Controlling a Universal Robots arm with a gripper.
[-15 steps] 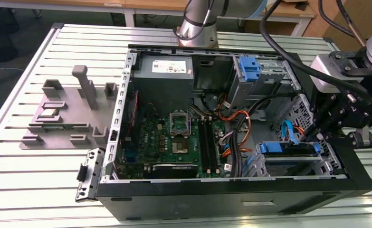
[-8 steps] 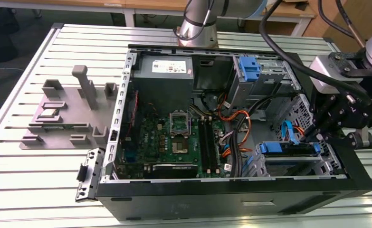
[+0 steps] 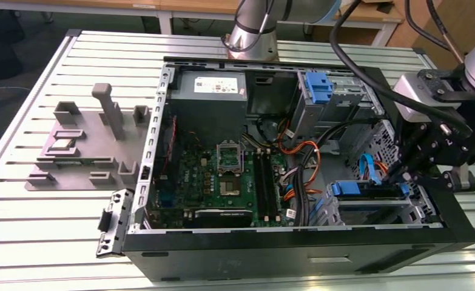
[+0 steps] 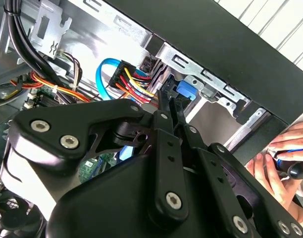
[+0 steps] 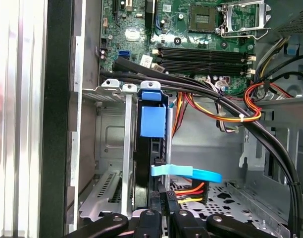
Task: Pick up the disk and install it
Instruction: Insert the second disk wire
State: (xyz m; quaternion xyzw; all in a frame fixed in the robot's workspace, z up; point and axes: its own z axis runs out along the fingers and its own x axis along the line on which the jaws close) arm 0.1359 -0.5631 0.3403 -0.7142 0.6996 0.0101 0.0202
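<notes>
The end effector, fingers nearly together, apparently holds nothing, at the end of the disk standing upright inside the case's drive bay.

matt black pincer, blue plastic disk rail

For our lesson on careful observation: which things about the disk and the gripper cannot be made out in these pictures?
- Disk: silver body and label hidden in its bay, first wrist view.
- Gripper: fingertips masked by its black linkage, second wrist view.
- Hand: cut off by the frame edge.
</notes>
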